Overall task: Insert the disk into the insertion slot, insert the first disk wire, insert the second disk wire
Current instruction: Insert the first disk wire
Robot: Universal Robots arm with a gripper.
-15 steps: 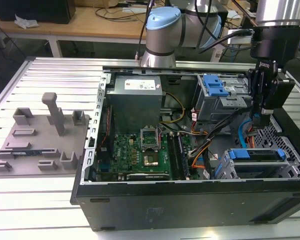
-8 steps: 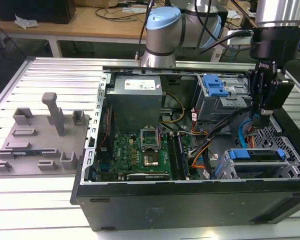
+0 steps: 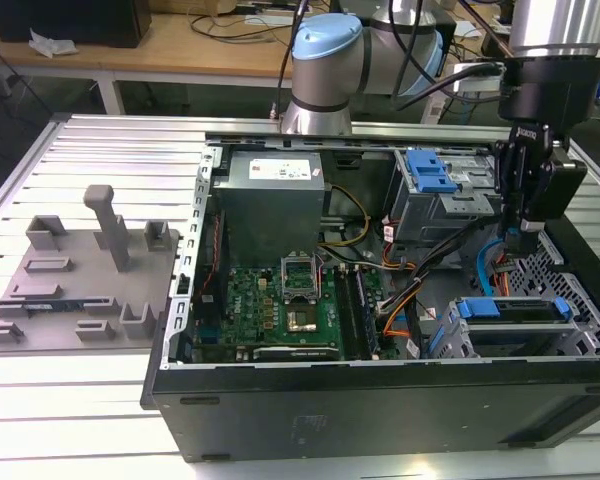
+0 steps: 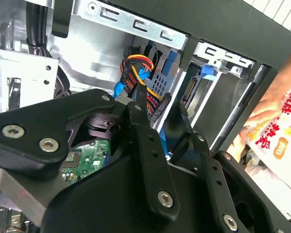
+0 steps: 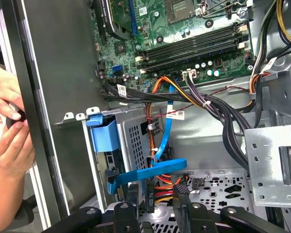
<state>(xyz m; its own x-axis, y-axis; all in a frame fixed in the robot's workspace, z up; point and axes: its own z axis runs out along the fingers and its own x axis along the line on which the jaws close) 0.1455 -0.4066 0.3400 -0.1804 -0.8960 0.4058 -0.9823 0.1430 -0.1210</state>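
Note:
The disk, framed by its blue caddy, sits inside the insertion slot, the low grey perforated cage at the case's front on the exterior view's right. My gripper reaches down into the case just behind that cage. In both wrist views the black fingers close on a black connector with orange, yellow and red wires. A flat blue disk wire runs beside the cage toward the disk's rear; its end is hard to make out.
The taller grey bay with a blue clip stands behind the gripper. Thick black cable bundles cross over the motherboard. A person's hands rest outside the case wall. A grey fixture plate lies beside the case.

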